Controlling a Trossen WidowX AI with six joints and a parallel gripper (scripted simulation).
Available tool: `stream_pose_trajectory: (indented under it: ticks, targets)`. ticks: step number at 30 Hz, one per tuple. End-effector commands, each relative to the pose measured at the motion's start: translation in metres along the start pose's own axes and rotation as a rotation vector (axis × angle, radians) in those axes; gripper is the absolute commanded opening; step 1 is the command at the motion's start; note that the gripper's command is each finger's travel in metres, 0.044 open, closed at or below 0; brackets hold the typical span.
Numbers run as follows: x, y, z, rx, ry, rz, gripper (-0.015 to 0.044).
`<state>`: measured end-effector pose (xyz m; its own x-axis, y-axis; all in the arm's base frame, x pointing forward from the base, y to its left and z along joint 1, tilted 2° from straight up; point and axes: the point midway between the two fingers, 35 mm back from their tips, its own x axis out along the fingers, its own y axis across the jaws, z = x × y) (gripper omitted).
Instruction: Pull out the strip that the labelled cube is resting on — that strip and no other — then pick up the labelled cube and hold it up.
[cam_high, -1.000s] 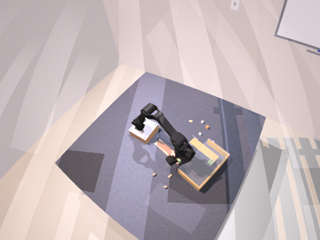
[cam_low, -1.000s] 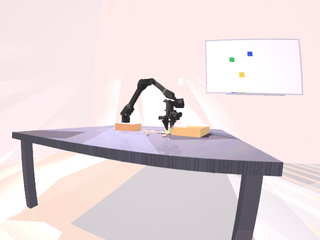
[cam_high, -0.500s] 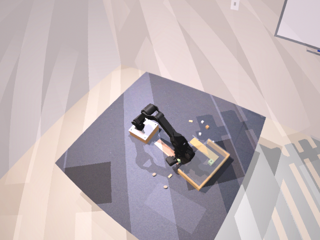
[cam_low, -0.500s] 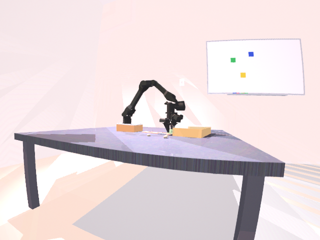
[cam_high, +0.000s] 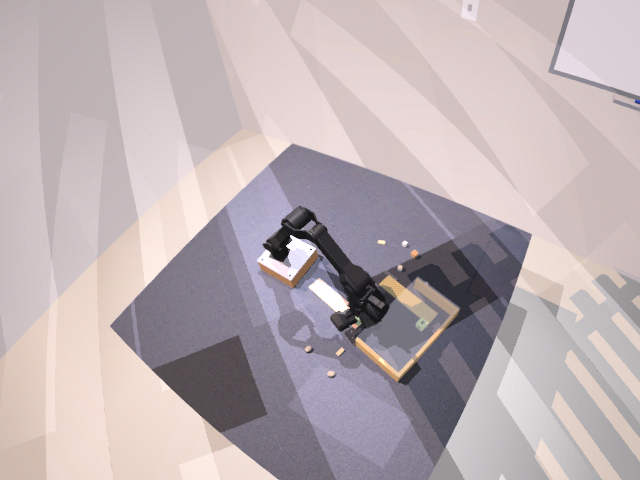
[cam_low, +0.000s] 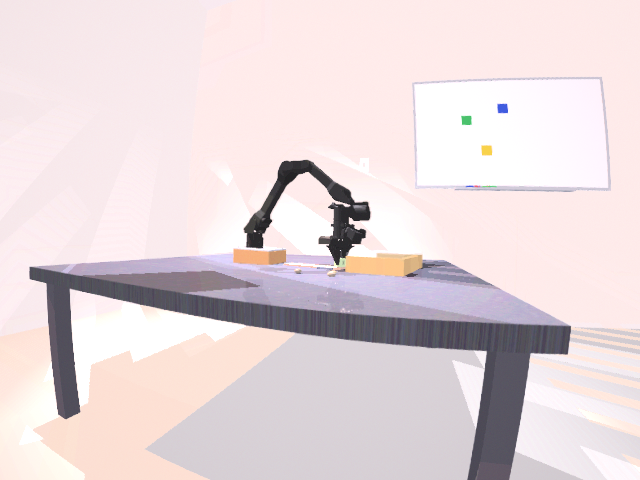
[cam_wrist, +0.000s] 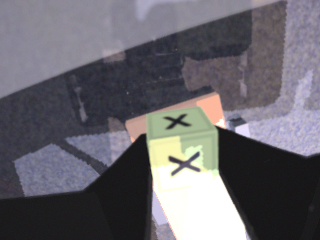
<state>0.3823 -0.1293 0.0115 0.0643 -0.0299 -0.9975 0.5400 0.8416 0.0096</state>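
Note:
The labelled cube (cam_high: 357, 323) (cam_low: 342, 262) (cam_wrist: 185, 162), pale green with black X marks, is between the fingertips at one end of a long strip (cam_high: 324, 293) (cam_wrist: 207, 215). The strip is salmon at its end and glaring white along its length. My gripper (cam_low: 338, 261) (cam_wrist: 177, 136) points down and is shut on the cube, one finger at each side. Whether the cube still touches the strip cannot be told. A pale piece (cam_wrist: 158, 212) shows beside the strip. A second green marked thing (cam_high: 422, 323) lies in the wooden-walled tray by a yellow strip (cam_high: 400, 293).
The tray (cam_high: 376, 358) (cam_low: 372, 265) stands right beside the gripper. Two round pebbles (cam_high: 308, 349) (cam_high: 331, 374) and a small tan block (cam_high: 340, 351) lie near it. Small blocks, one orange (cam_high: 414, 253), lie beyond the tray. The arm's base stands on a white-topped box (cam_high: 305, 267) (cam_low: 258, 256).

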Motion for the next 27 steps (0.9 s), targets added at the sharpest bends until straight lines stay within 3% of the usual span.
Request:
stream_pose_trajectory:
  ticks: [1,12,27]
  targets:
    - [-0.010,-0.003,-0.013,-0.002,0.005,0.000,0.0000]
    - [-0.038,-0.013,-0.053,-0.005,0.012,0.000,0.0000]
    - [-0.039,-0.023,-0.093,-0.005,0.015,-0.001,0.0000]
